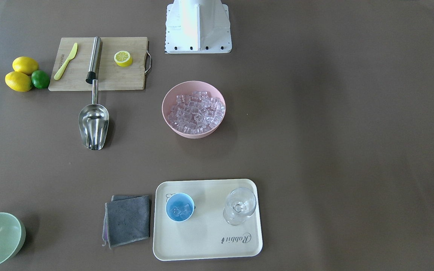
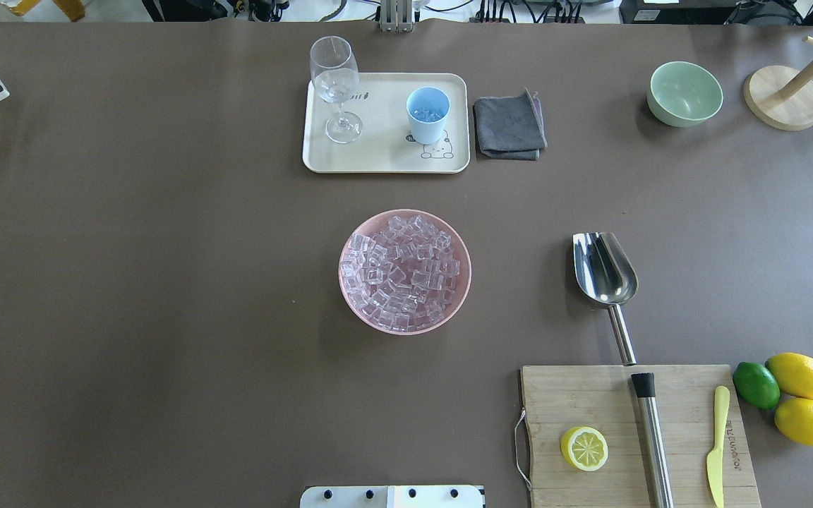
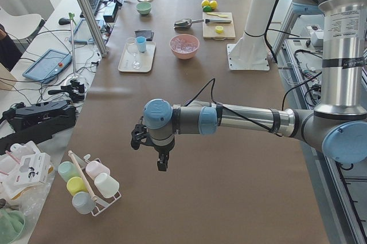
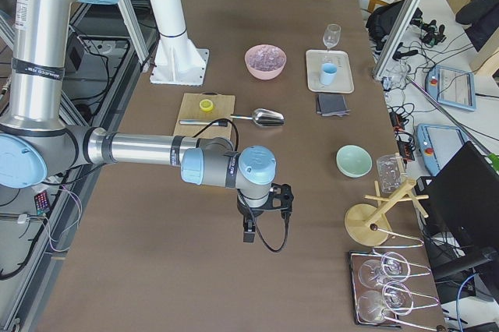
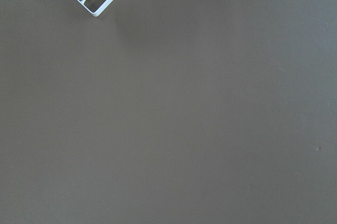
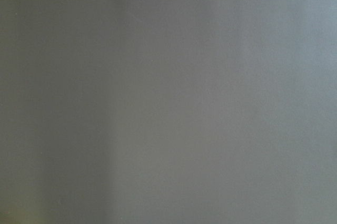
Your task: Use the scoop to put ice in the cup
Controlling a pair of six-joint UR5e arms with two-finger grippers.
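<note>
While weighing the next grasp, look first to the scoop (image 2: 604, 271): lies with its trough on the table and its handle on the cutting board in the overhead view, at about 3 o'clock from the bowl (image 2: 341, 271) of ice (image 2: 404, 271) and well apart from it. Runs its long axis nearly 12 to 6, tilted a touch towards 11, with trough mouth at the 12 end and rod handle (image 2: 622, 342) at the 6 end, tip reaching the far edge of the board (image 2: 576, 395). Puts the handle, then, on the robot's side, likely the easy end to take. Find the cup (image 2: 427, 113) on the tray (image 2: 385, 161) at about 12 o'clock from the bowl, already with a few cubes inside. Judge the right gripper (image 4: 248, 231) the nearer one: hangs pointing down over bare table out past the right end, with the scoop at roughly 9 o'clock from it in overhead terms. Place the left gripper (image 3: 163, 162) likewise over bare table at the opposite end, well apart from everything, with the bowl between it and the scoop. Cannot tell the state of either pair of jaws, spread or closed, given side cameras only; no visible load in either. Expect, as a judgement, a reach by the right arm towards 9 o'clock, jaws set across the rod, closing along the 3-to-9 line.
</note>
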